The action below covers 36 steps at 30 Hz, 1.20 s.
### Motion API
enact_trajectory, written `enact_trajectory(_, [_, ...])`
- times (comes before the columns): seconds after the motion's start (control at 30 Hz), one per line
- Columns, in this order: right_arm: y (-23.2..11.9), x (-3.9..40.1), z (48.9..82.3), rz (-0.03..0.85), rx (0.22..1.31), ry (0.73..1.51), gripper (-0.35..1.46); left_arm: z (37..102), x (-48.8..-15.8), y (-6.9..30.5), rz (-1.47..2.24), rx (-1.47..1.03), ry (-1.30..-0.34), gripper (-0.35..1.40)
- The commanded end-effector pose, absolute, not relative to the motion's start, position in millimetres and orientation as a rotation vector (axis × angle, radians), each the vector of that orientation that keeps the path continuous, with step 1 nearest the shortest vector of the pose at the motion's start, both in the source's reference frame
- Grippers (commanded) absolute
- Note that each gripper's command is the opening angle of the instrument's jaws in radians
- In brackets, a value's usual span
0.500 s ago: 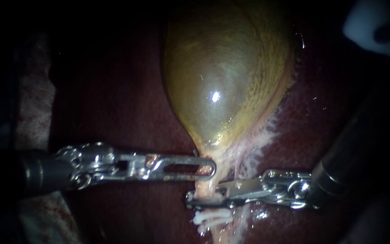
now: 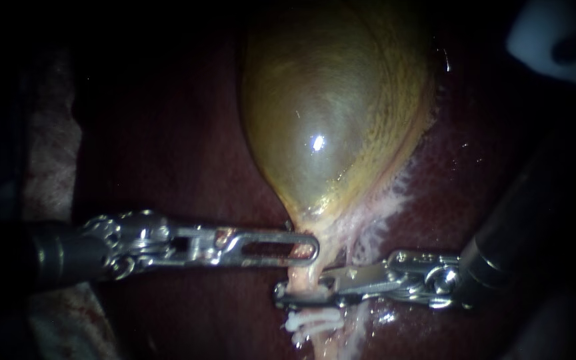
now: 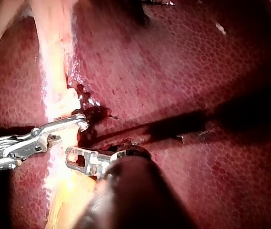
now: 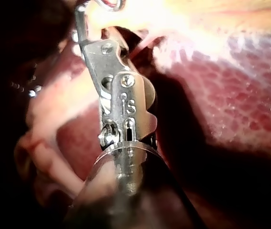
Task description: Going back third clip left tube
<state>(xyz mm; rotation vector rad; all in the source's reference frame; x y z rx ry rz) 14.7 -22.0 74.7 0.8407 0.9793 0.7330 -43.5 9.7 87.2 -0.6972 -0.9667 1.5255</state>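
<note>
The yellow-green gallbladder point(image 2: 331, 113) narrows to a pale neck and a tube point(image 2: 301, 281) that runs down over the dark red liver point(image 2: 168, 147). My left instrument point(image 2: 311, 250) comes in level from the left. Its slotted jaws lie together on the neck's left edge and pinch it. My right instrument point(image 2: 288, 288) reaches in from the right just below, its jaws a little apart with the tube between them. White clips point(image 2: 311, 323) sit across the tube just below those jaws. In the left wrist view my left instrument point(image 3: 73, 156) rests on the pale tissue beside my right instrument point(image 3: 80, 123).
Whitish frayed tissue point(image 2: 385, 207) lines the gallbladder's right border. A pale tissue flap point(image 2: 51, 160) lies at the far left. A blurred white object point(image 2: 555, 33) sits in the upper right corner. The right wrist view shows the liver surface point(image 4: 240, 95) beside the shaft.
</note>
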Motion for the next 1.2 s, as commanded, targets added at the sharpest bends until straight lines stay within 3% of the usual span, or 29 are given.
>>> enact_trajectory(0.03, [-22.0,14.7,74.6,0.734,0.843,0.979,-0.1,87.2,-43.5,9.7,1.526,-0.697,-0.967,-0.35])
enact_trajectory(0.1, [-22.1,14.7,74.5,0.734,0.843,0.979,0.11,87.2,-43.5,9.7,1.526,-0.697,-0.967,-0.35])
enact_trajectory(0.23, [-22.1,14.6,74.4,0.733,0.844,0.979,0.32,87.2,-43.5,9.7,1.526,-0.697,-0.967,-0.35])
enact_trajectory(0.4, [-22.2,14.8,74.3,0.734,0.843,0.979,0.44,87.2,-43.5,9.7,1.526,-0.697,-0.967,-0.35])
enact_trajectory(0.7, [-22.2,15.5,74.4,0.728,0.834,0.983,0.46,87.2,-43.5,9.7,1.526,-0.697,-0.967,-0.35])
enact_trajectory(1.2, [-21.7,12.9,74.7,0.688,0.827,0.992,0.44,87.1,-43.6,9.7,1.525,-0.697,-0.966,-0.35])
